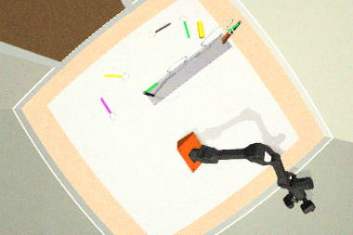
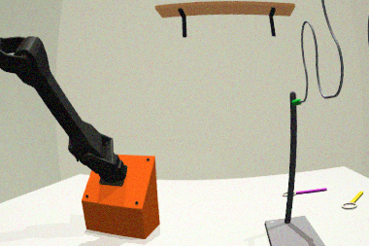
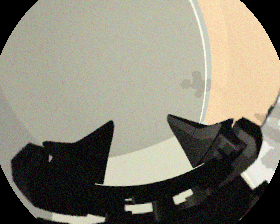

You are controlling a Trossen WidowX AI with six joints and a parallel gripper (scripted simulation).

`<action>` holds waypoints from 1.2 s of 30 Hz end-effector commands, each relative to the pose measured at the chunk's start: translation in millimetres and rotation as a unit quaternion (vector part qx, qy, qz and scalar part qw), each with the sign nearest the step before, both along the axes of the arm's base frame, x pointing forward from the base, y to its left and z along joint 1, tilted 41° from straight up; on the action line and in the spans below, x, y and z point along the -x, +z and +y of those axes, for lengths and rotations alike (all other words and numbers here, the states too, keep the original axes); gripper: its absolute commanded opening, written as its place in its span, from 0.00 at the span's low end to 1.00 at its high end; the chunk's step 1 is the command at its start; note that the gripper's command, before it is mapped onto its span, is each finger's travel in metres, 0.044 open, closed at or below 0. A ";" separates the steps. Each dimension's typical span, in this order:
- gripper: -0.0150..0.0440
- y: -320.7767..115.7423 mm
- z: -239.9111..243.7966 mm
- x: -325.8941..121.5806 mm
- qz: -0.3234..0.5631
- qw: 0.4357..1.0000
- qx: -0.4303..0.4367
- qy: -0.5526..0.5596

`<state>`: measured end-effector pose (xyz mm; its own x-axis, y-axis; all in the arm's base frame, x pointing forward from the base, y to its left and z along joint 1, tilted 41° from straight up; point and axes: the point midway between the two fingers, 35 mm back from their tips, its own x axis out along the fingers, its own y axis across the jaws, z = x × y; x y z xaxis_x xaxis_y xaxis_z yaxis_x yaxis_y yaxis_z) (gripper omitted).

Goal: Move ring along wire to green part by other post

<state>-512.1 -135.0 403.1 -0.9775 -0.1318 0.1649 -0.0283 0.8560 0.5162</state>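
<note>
The ring's orange handle [image 1: 226, 37] hangs at the far post of the wire stand, by the green wire part [image 1: 235, 26]. The thin grey wire [image 1: 186, 59] [image 2: 335, 65] runs along the grey base plate [image 1: 204, 62] [image 2: 296, 234] to the other green part [image 1: 150, 87] [image 2: 297, 100] at the near post [image 2: 292, 162]. My gripper [image 1: 297, 200] [image 3: 141, 120] is open and empty. It hangs beyond the table's right front edge, far from the ring. The ring is out of sight in the exterior view and the wrist view.
The arm's orange base [image 1: 189, 151] [image 2: 121, 201] stands on the table. Loose ring tools lie about: yellow [image 1: 113, 75] [image 2: 355, 197], magenta [image 1: 105, 106] [image 2: 311, 192], grey [image 1: 163, 28], green [image 1: 186, 29], and a yellow block [image 1: 201, 29]. A wall shelf [image 2: 223, 8] is behind.
</note>
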 end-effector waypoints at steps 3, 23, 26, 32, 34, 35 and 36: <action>0.80 -0.2 -13.0 -3.0 0.002 1.000 -0.022 0.014; 0.53 -8.7 -295.4 -189.8 0.286 0.776 -0.461 0.324; 0.53 -10.0 -323.3 -231.6 0.353 0.717 -0.492 0.347; 0.53 -11.2 -365.1 -321.9 0.489 0.595 -0.518 0.372; 0.53 -11.6 -375.0 -353.5 0.535 0.553 -0.518 0.373; 0.53 -11.8 -379.1 -369.5 0.558 0.532 -0.516 0.373; 0.53 -12.0 -382.7 -385.6 0.581 0.511 -0.513 0.371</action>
<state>-171.8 -506.3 388.3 -0.0406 -0.9979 0.0511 0.5907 0.0173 0.8067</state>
